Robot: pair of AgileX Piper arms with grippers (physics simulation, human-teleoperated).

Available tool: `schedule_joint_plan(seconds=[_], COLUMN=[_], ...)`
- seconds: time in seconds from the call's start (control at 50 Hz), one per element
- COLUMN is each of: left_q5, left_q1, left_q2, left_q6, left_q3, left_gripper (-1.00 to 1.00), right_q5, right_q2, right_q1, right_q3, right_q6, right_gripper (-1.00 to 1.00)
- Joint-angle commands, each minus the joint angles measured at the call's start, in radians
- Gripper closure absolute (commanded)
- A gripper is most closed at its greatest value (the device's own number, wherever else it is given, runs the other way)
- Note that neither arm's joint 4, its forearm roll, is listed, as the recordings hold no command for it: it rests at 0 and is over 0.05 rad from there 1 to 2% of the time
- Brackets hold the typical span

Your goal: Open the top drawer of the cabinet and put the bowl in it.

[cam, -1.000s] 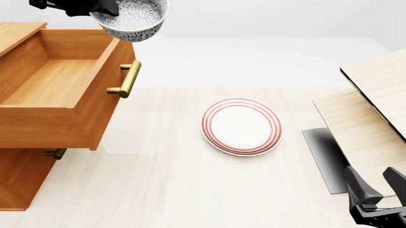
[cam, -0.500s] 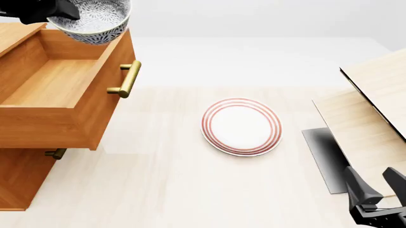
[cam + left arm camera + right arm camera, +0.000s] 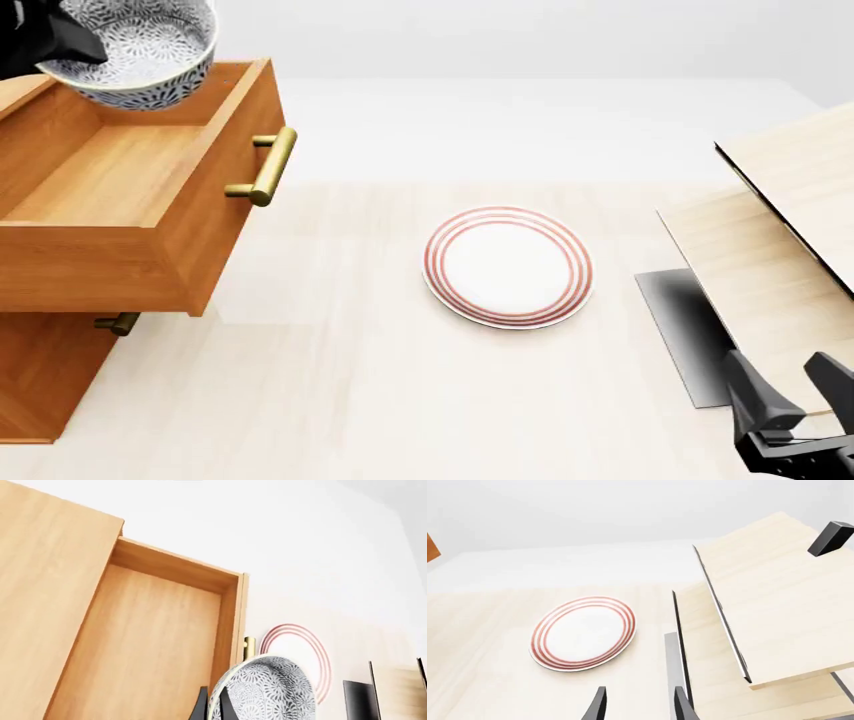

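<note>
Drawer: pulled out of the cabinet, done. Bowl: clamped at its rim by the left gripper, hanging over the drawer's back; moving further left, lowering and release remain. Right gripper: jaws apart, idle.

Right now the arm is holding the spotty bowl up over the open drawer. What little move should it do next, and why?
Probably move it further left, over the middle of the drawer, before lowering it. The left gripper holds the bowl by its rim above the far end of the open top drawer, whose wooden floor shows nothing in it. The bowl hangs above the drawer walls, so letting go now would drop it.
</note>
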State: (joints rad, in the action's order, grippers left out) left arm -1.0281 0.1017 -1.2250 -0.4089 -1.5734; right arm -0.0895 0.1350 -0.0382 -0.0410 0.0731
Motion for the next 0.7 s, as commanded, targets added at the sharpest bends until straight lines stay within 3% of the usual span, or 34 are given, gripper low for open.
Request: schedule_joint_plan(seconds=[0.02, 0.7], left_q5=[0.043, 0.138], left_q1=[-0.049, -0.172], left_q2=[0.030, 0.005], left_q6=[-0.020, -0.056], left_q3=[0.061, 0.143], left_gripper=[1.00, 1.00], right_q5=[0.002, -0.001], right_q2=[0.002, 0.004], right_q1=[0.000, -0.001], right_q3=[0.000, 0.000], right_q6=[0.000, 0.002], right_gripper=[-1.00, -1.00])
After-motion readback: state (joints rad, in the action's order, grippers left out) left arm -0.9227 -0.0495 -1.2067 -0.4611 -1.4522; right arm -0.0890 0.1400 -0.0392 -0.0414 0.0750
